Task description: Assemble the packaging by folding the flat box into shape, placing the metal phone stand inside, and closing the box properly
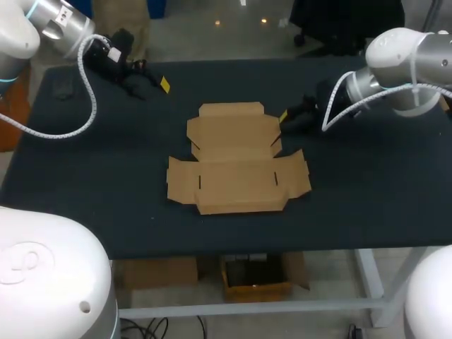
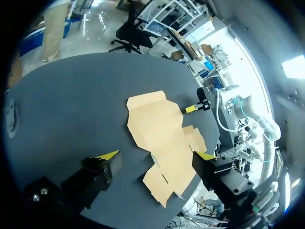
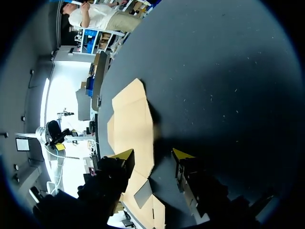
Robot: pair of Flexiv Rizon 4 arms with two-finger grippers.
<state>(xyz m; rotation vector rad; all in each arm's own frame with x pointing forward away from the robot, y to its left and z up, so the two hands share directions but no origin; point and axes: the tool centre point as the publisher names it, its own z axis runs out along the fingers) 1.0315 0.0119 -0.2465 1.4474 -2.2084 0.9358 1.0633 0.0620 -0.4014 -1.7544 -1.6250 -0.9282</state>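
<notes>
Just ahead of right fingers [image 3: 183, 155], near one flap corner: flat box [image 1: 236, 159], unfolded mid-bench [image 1: 367, 176], its longest panel lying side to side. Right fingers half open, empty. Left fingers [image 2: 107, 156] wide, empty, well apart from box. Right arm nearer; likely starts the fold.

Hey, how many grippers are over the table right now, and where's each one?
2. The left gripper hangs open over the far left part of the table, apart from the flat box. The right gripper hangs open at the box's far right edge.
</notes>
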